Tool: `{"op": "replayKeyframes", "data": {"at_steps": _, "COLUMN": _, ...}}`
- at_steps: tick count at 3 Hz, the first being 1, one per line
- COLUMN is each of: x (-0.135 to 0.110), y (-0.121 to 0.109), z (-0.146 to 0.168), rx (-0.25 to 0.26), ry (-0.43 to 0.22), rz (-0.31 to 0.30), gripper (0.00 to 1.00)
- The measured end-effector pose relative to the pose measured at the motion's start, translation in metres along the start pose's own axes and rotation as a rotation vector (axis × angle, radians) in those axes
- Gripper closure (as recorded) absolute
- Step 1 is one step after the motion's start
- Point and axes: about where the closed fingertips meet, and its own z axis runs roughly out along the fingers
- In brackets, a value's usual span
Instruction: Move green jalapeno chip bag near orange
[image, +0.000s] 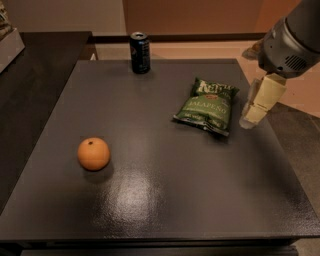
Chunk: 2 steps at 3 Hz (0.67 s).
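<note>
The green jalapeno chip bag (207, 105) lies flat on the dark table (150, 200), right of centre toward the back. The orange (93, 153) sits on the table's left side, well apart from the bag. My gripper (254, 111) hangs from the grey arm at the upper right, its cream fingers pointing down just right of the bag, above the table's right part. It holds nothing.
A dark soda can (140, 52) stands upright near the table's back edge, left of the bag. A second dark surface (30, 85) adjoins on the left. Floor shows beyond the table's right edge.
</note>
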Motion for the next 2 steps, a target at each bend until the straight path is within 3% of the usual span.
{"op": "replayKeyframes", "data": {"at_steps": 2, "x": -0.001, "y": -0.039, "z": 0.043, "rx": -0.036, "ry": -0.047, "rz": 0.022, "gripper": 0.0}}
